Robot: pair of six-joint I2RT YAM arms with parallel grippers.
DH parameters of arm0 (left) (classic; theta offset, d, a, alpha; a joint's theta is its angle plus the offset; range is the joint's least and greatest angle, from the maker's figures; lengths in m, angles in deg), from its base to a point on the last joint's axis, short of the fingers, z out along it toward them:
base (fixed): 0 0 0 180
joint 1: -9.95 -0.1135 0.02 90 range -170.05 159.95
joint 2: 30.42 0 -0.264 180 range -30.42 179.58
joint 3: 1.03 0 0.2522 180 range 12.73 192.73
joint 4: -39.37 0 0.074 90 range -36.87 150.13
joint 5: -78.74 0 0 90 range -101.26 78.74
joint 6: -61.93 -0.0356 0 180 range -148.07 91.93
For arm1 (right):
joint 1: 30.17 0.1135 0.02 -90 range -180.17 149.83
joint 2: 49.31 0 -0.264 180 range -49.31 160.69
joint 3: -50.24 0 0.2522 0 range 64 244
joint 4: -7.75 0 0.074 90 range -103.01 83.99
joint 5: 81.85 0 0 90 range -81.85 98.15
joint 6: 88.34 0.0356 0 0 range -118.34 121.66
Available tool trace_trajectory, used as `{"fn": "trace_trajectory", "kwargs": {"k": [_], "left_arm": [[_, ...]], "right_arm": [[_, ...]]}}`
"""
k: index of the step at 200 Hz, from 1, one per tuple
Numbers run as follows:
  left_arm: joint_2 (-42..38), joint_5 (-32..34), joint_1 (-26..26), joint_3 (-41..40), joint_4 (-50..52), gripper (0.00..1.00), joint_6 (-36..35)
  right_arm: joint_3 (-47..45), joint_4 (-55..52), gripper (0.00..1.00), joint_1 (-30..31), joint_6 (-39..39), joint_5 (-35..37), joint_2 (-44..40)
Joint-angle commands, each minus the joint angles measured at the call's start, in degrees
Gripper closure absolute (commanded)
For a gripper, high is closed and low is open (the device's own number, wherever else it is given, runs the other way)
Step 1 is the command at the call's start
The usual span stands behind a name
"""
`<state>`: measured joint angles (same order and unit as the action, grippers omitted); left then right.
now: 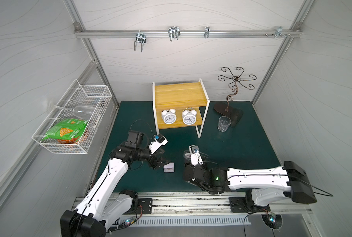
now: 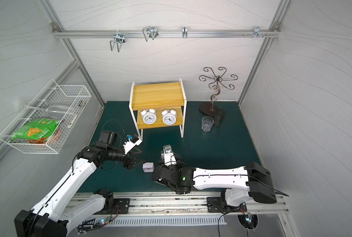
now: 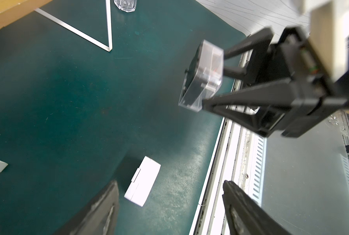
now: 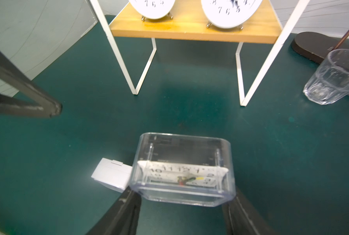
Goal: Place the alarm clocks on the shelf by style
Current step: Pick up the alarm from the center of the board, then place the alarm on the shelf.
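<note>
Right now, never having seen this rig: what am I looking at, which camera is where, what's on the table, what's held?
Two white robot arms on a front rail work over a green mat. Two pictures look down on the whole scene from one overhead stereo camera; the other two come from a camera on each arm's wrist. At the back stands a two-tier shelf with two round twin-bell clocks on its lower board. A white square clock lies on the mat, with the left end effector open next to it. The right end effector is shut on a transparent clock. Also there: a drinking glass on the mat, a curly metal stand, and a wire basket on the side wall holding a green snack bag.
</note>
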<state>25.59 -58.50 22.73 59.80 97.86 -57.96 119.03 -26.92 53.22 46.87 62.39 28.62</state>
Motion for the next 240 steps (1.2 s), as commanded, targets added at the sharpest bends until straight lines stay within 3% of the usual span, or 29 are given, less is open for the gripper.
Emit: {"fn": "trace_trajectory", "kwargs": {"k": [1,63,103,240], "left_arm": [[-0.8,-0.9,-0.2,0.0,-0.2,0.18,-0.7],[-0.9,-1.1,-0.2,0.1,-0.3,0.17,-0.4],[-1.1,-1.1,-0.2,0.2,-0.2,0.17,-0.3],[-1.3,-1.3,-0.2,0.4,-0.1,0.16,0.1]], "right_arm": [[4.6,-7.9,0.41,-1.8,-3.7,-1.6,-2.5],[21.8,-15.6,0.41,-7.7,-13.3,-5.8,-0.7],[36.0,-19.2,0.41,-9.5,-19.3,-7.6,5.3],[77.8,-30.1,0.41,-15.6,-28.4,-9.6,28.7]]}}
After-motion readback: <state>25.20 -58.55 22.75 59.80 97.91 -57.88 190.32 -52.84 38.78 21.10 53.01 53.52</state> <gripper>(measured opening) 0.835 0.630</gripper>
